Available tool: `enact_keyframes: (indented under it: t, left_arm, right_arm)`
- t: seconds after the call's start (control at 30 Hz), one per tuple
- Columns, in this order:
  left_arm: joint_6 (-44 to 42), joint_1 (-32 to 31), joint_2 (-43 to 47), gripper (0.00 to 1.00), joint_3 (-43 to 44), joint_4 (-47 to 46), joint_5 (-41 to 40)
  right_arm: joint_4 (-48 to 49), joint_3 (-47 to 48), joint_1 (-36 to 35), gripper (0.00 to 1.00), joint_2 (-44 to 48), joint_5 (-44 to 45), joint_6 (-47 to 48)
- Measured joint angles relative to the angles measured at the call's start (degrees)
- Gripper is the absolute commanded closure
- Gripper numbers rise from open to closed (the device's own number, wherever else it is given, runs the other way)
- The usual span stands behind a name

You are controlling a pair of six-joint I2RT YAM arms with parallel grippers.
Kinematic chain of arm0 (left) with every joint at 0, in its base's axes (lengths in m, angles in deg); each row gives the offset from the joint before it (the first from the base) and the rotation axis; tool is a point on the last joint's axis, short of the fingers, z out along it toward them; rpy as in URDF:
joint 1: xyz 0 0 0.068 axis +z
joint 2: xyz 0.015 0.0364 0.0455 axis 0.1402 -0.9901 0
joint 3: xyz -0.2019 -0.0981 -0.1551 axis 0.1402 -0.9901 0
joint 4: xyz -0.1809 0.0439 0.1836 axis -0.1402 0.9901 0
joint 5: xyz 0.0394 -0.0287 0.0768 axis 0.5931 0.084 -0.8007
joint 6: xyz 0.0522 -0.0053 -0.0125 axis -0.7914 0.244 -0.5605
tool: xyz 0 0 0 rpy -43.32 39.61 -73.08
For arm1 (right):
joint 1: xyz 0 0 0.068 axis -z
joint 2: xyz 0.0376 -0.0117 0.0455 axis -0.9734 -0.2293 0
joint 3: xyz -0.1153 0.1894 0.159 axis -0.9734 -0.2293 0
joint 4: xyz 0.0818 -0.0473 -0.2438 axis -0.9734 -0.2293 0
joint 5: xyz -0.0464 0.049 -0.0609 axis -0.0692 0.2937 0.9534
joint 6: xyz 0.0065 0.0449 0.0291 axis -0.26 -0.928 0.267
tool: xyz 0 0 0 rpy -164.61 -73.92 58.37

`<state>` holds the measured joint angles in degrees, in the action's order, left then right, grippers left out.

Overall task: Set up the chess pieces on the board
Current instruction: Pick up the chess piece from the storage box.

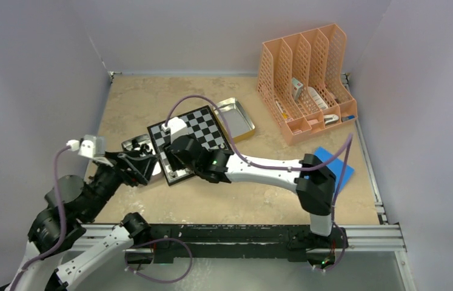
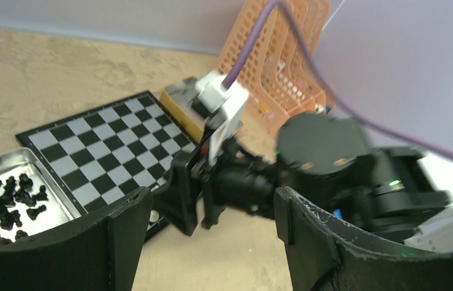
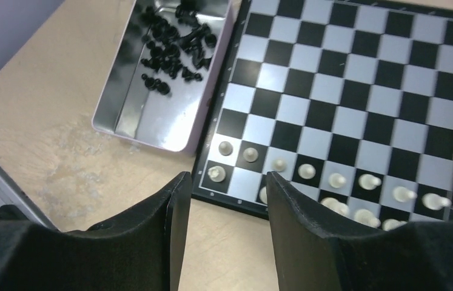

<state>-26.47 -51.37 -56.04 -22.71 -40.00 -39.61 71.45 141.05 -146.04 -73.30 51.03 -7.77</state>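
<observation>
The board lies tilted at mid-table and also shows in the left wrist view. In the right wrist view silvery-pale chess pieces stand in two rows along the near edge of the board. Black chess pieces lie heaped in a metal tray beside the board's left edge. My right gripper is open and empty, over the left part of the board. My left gripper is open and empty, high over the table, facing the right gripper.
A second metal tray lies by the board's far right corner. An orange file organiser stands at the back right. A blue flat sheet lies near the right arm. Walls close the table on three sides.
</observation>
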Motion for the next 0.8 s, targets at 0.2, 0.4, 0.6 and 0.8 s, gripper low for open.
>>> enact_keyframes:
  t: [0.2, 0.4, 0.6, 0.8]
  left_arm:
    - [0.04, 0.00, -4.85, 0.27, -6.03, -0.50, 2.73]
    - [-0.07, 0.00, -11.04, 0.29, -14.12, -4.66, 3.28]
    - [2.95, 0.00, -19.06, 0.33, -15.98, -8.94, -0.85]
    - [12.11, 0.00, -26.62, 0.34, -15.98, -7.39, -2.73]
  right_arm:
    - [-0.09, -3.76, 3.15, 0.51, 5.77, 2.60, 1.62]
    - [0.11, -8.37, 14.60, 0.53, 8.63, 2.62, 3.15]
    - [-2.43, -8.46, 24.76, 0.54, 12.13, 3.06, 3.32]
    - [-4.42, -1.44, 24.04, 0.54, 12.59, 4.92, 3.96]
